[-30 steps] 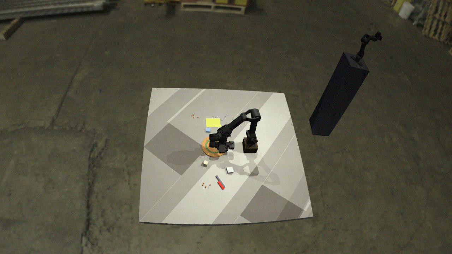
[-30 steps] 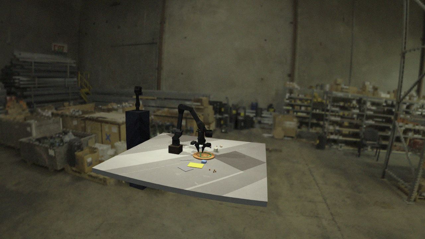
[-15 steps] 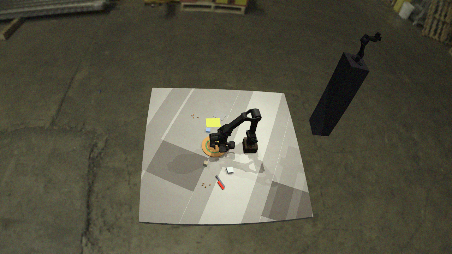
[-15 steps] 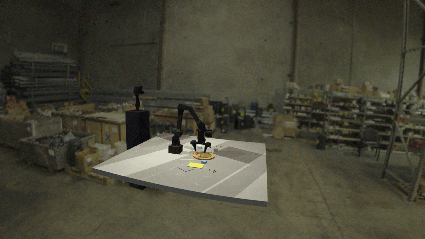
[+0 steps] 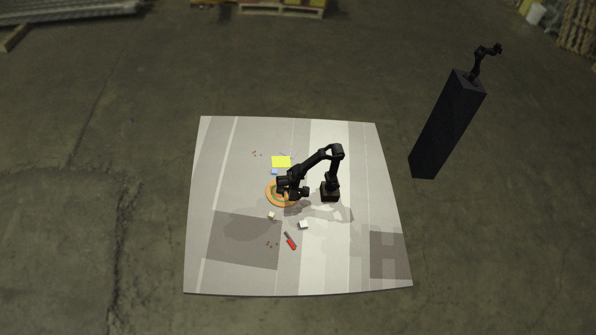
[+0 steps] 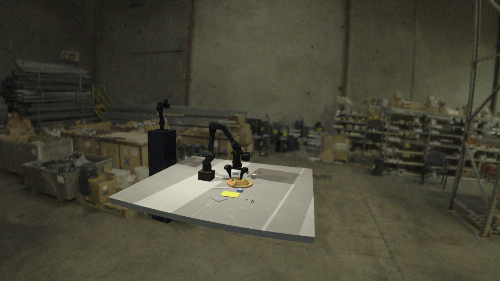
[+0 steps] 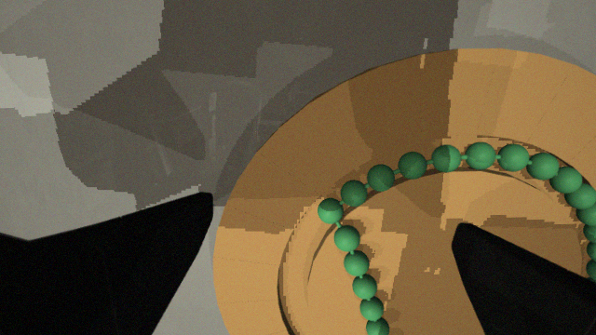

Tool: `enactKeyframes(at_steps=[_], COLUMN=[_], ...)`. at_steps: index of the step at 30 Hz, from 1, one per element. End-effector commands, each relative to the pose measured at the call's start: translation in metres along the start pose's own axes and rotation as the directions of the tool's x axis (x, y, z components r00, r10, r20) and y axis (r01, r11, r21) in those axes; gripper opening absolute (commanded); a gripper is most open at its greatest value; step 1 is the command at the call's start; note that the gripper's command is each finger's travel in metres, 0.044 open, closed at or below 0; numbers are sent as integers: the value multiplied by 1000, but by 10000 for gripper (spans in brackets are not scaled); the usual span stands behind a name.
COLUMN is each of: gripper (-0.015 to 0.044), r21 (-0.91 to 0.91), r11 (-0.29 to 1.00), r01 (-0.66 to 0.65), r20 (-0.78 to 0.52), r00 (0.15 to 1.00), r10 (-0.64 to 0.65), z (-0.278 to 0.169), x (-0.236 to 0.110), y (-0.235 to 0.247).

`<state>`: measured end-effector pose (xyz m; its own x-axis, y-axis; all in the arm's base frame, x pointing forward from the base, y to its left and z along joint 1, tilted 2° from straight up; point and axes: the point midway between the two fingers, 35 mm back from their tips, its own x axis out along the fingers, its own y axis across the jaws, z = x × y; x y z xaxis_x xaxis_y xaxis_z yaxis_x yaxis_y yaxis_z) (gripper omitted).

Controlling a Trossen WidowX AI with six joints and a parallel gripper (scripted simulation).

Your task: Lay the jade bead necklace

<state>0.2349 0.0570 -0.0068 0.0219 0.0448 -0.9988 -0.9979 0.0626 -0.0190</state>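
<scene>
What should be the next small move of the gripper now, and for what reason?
Probably a straight lift away from the round bead board. The gripper is wide open and holds nothing, and the visible part of the jade bead necklace lies only partly along the groove, between the black fingers. Rising vertically should keep the fingertips from dragging the beads out of place.

The arm bends down from its elbow, end effector spread wide, holding nothing.
</scene>
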Motion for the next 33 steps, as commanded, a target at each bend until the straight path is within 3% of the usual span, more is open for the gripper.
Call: enactKeyframes(at_steps=[1, 5, 9, 14, 18, 24, 28, 33], gripper=[335, 230, 125, 120, 120, 120, 120, 120], r21=[205, 570, 844, 998, 948, 771, 596, 558], r11=[979, 822, 536, 66, -317, -637, -803, -830], r01=[1, 1, 1, 0, 0, -1, -1, -1], r20=[0, 0, 0, 0, -1, -1, -1, -1], r00=[1000, 1000, 1000, 1000, 1000, 1000, 1000, 1000], r10=[-1, -1, -1, -2, -2, -2, -2, -2], z=[-1, -2, -4, -6, -7, -9, -10, -10], x=[-3, -8, -13, -19, -24, -29, -32, -32], y=[-1, -2, -4, -5, -6, -7, -7, -7])
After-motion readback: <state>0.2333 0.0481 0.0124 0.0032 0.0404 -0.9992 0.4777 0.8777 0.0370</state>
